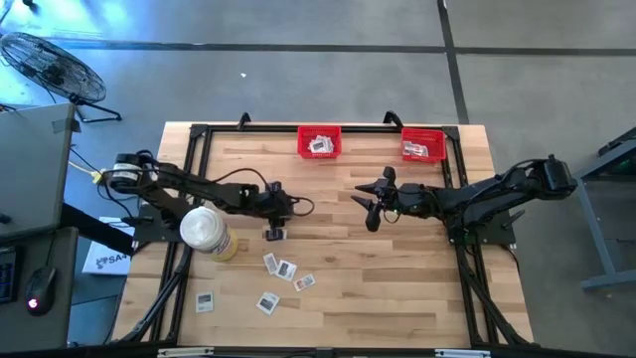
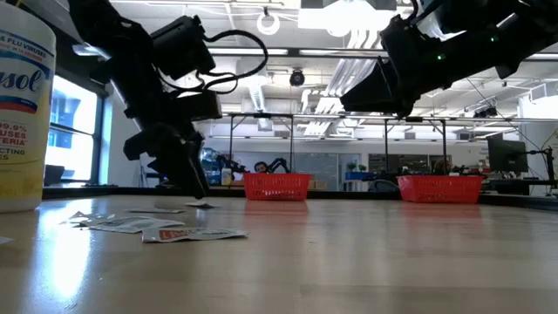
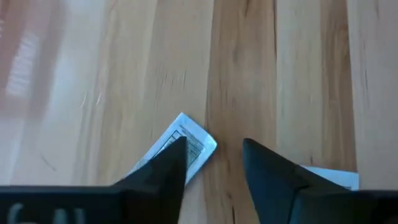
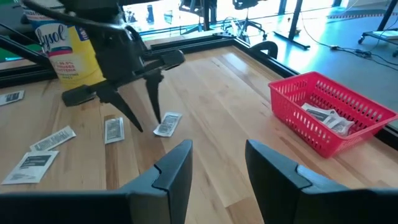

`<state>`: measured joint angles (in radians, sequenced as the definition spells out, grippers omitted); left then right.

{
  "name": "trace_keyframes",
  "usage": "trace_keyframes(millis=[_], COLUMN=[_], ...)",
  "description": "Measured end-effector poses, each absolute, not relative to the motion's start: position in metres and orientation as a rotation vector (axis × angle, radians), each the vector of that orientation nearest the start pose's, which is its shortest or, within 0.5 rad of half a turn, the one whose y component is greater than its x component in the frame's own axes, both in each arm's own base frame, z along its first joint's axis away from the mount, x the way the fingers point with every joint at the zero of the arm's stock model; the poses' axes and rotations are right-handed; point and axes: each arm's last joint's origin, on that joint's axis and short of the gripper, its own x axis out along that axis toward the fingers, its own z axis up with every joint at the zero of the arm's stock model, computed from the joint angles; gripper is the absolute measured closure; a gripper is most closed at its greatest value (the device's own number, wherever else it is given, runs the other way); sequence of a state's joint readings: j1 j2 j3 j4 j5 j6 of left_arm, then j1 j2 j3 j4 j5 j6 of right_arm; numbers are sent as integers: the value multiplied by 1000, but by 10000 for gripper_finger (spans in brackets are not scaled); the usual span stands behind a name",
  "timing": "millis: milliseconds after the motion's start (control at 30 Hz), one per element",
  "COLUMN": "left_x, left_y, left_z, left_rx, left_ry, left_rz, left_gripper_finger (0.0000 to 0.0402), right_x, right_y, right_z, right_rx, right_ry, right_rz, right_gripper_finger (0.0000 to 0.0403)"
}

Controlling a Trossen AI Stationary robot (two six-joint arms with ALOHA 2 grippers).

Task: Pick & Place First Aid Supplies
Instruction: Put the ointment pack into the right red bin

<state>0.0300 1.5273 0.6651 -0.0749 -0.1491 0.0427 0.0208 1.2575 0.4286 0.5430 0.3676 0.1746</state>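
Observation:
Several first aid supplies, small white packets, lie flat on the wooden table [image 1: 397, 288] near its front left, such as one [image 1: 286, 269] and another [image 1: 266, 302]. One packet [image 4: 166, 124] lies apart, closer to the table's middle. My left gripper [image 4: 148, 127] stands open right by it, fingers slanting down, with its fingertips just over the table. In the left wrist view this packet [image 3: 189, 140] shows partly behind one finger. My right gripper [image 4: 217, 165] hovers open over the table's middle, with nothing between its fingers.
Two red bins [image 1: 319, 141] [image 1: 424, 145] stand at the far edge, each with packets inside. A large white cylinder with a yellow label [image 1: 206, 231] stands at the left, beside the left arm. Bare wood lies between the grippers and the bins.

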Motion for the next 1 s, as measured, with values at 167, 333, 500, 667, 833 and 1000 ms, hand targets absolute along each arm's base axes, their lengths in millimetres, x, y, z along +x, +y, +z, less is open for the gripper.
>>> trace_keyframes(millis=[167,333,500,667,833,1000], left_x=[272,272,272,277,281,283], left_y=[24,30,30,31,32,32], left_z=[132,125,118,106,98,101], left_rx=[52,43,47,26,18,-2], left_ry=[960,928,898,888,872,852], left_rz=[120,97,99,115,137,148], left_gripper_finger=[232,266,318,380,395,400], right_x=[239,239,240,240,240,244], right_y=[-5,-6,-6,-5,-4,-3], right_z=[188,188,188,189,189,186], right_rx=[121,120,121,120,121,108], right_ry=[249,249,244,241,246,244], right_rz=[-368,-372,-372,-370,-329,-281], right_gripper_finger=[261,261,261,261,261,261])
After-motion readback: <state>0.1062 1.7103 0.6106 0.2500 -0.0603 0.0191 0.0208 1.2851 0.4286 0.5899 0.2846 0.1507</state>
